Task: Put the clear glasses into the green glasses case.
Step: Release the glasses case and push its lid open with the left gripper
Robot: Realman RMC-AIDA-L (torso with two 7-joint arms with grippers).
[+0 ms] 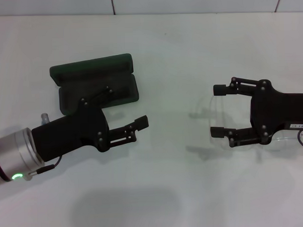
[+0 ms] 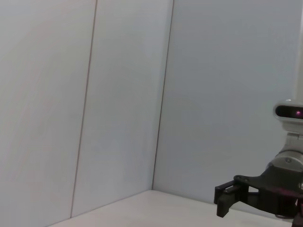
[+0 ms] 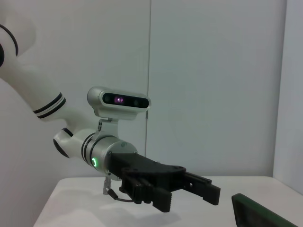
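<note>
While open, right gripper (image 1: 219, 111) is high above the clear glasses (image 1: 211, 122).

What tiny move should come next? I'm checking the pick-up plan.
Probably lower the right gripper onto the clear glasses and close. Its fingers are open high above them, and the green glasses case already lies open.

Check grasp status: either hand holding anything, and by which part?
Nothing held. The right hand is open above the clear glasses on the table; the left hand is empty beside the open green glasses case.
</note>
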